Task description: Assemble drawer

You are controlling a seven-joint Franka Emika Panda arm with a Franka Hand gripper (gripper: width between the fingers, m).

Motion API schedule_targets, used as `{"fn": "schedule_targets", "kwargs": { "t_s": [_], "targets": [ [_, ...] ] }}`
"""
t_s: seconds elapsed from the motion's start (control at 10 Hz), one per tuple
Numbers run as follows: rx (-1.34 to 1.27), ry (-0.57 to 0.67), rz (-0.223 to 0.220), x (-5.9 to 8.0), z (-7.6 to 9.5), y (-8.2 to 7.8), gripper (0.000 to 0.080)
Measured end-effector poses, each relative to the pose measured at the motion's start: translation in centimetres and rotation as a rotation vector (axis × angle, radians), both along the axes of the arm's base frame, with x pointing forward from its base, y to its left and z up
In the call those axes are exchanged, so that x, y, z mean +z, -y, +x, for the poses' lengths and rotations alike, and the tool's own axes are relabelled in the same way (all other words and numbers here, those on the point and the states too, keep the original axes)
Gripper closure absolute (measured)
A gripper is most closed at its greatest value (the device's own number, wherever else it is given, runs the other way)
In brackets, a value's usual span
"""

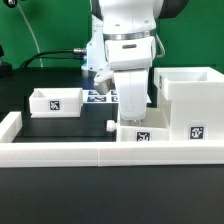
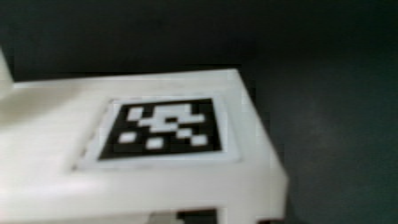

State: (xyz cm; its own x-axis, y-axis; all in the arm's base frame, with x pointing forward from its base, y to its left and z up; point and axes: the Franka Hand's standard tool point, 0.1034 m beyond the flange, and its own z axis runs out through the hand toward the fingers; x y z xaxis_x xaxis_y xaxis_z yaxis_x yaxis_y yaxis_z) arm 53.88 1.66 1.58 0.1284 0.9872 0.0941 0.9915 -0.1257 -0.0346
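One drawer tray (image 1: 55,101) with a tag on its front stands on the black table at the exterior view's left. The tall boxy housing (image 1: 192,97) stands at the exterior view's right. A second tray (image 1: 143,133) with a small knob (image 1: 108,126) sits just left of the housing, against the long low white wall. My gripper (image 1: 130,114) hangs straight down onto this tray, and its fingertips are visible at the rim. In the wrist view a white tagged face (image 2: 169,130) fills the lower left of the frame, blurred and very close. The frames do not show how the jaws stand.
The long low white wall (image 1: 70,152) runs across the front and turns back at the left end (image 1: 10,125). The marker board (image 1: 100,96) lies flat behind my arm. A black cable (image 1: 55,55) crosses the back.
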Motion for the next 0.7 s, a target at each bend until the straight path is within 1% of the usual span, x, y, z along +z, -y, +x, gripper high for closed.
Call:
{"fn": "schedule_targets", "kwargs": {
  "t_s": [0.4, 0.7],
  "targets": [
    [0.014, -0.001, 0.000, -0.07, -0.11, 0.11, 0.0758],
    [0.025, 0.002, -0.002, -0.01, -0.28, -0.30, 0.0758]
  ]
}}
